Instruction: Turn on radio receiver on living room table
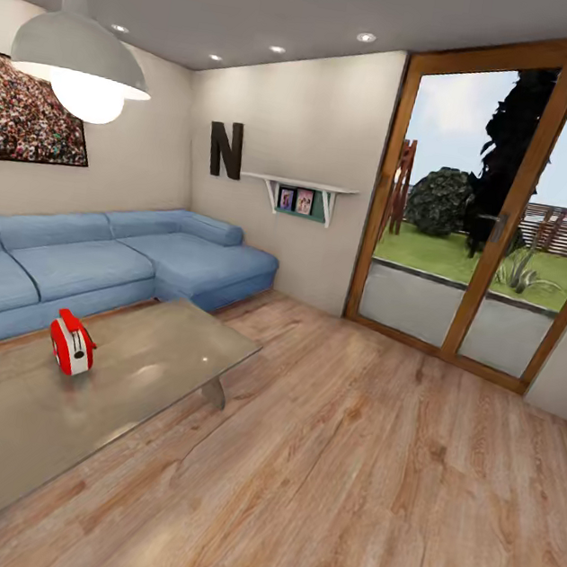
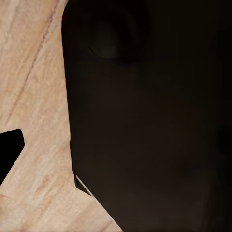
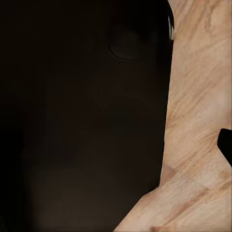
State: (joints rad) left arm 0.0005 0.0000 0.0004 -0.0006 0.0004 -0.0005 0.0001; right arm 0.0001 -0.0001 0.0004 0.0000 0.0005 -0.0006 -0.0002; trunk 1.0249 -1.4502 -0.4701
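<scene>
The small red radio receiver with white trim bands stands upright on the low coffee table, toward its far left part, near the sofa. The table's glossy grey-brown top reflects the ceiling lights. It fills the lower left of the head view. This is the living room, with a light wood plank floor, beige walls, a crowd picture and a white dome pendant lamp. In both wrist views a large dark bulk stands beside the plank floor.
A blue L-shaped sofa runs behind the table along the left wall. A glass door with a wood frame opens on a garden at the right. A wall shelf and a letter N hang on the far wall. Open plank floor lies right of the table.
</scene>
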